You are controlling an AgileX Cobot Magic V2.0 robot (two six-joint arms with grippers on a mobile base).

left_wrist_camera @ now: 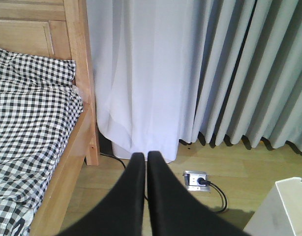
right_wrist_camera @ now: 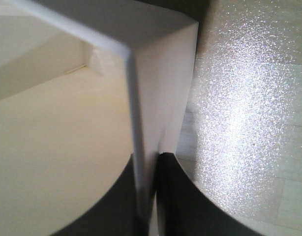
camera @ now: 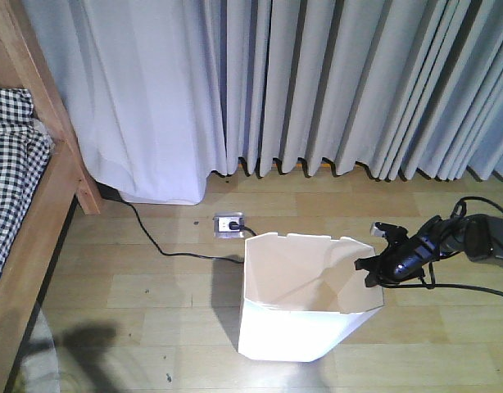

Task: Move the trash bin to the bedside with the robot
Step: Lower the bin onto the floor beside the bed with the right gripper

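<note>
My right pincer [camera: 371, 270] grips the right wall of the trash bin [camera: 294, 332]; the bed [camera: 34, 237] lies well off to its left.

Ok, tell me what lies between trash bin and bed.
Front view: only wood floor, crossed by a black cable to the floor socket near the trash bin.

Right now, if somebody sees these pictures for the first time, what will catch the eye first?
The large white trash bin stands in the middle of the wooden floor, and the right gripper pinches its rim from the right. At the left edge is the bed with black-and-white checked bedding, apart from the bin. Long pale curtains hang behind, with a floor socket below them.
</note>
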